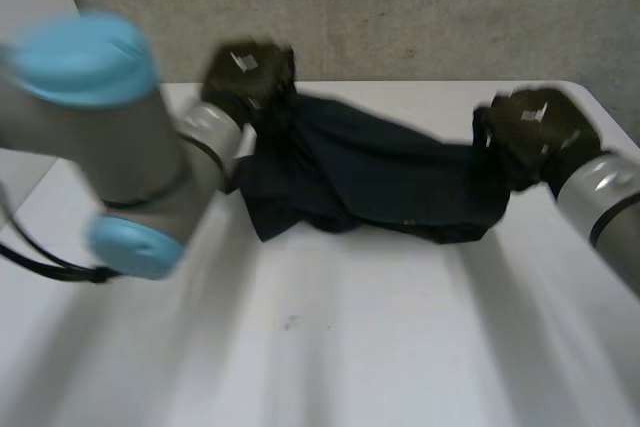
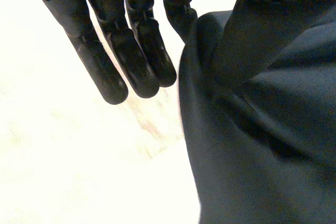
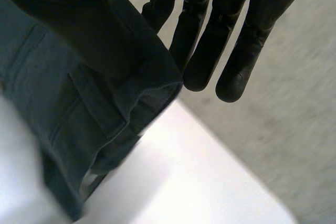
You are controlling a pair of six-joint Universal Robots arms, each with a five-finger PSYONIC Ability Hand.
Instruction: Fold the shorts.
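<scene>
The shorts (image 1: pixel 370 177) hang stretched across the far half of the desk (image 1: pixel 350 357), dark and a little slack in the middle. Their long axis runs side to side, from one hand to the other. The left hand (image 1: pixel 248 69) has the end toward the far left corner. The right hand (image 1: pixel 530 127) has the opposite end, a touch nearer to me and close to the desk's right edge. I cannot tell whether the drooping lower edge touches the desk or hangs just clear of it.

From the left wrist, the cloth (image 2: pixel 262 145) sits right beside the hand. It looks nipped between the thumb and the closest finger, while the other fingers (image 2: pixel 136 61) reach out straight and bare over the desk. The right wrist shows much the same. The shorts (image 3: pixel 63 108), a pocket seam showing, fall away from under the thumb, and the remaining fingers (image 3: pixel 236 72) are straight with nothing on them. So each hand looks to have a light pinch on its own end, not a full fist.

Neither hand is nearer the cloth, since both are already on it at opposite ends. The near half of the desk lies bare in front of the shorts. I would guess the fold calls for both ends to travel evenly, or the slack middle will bunch.
</scene>
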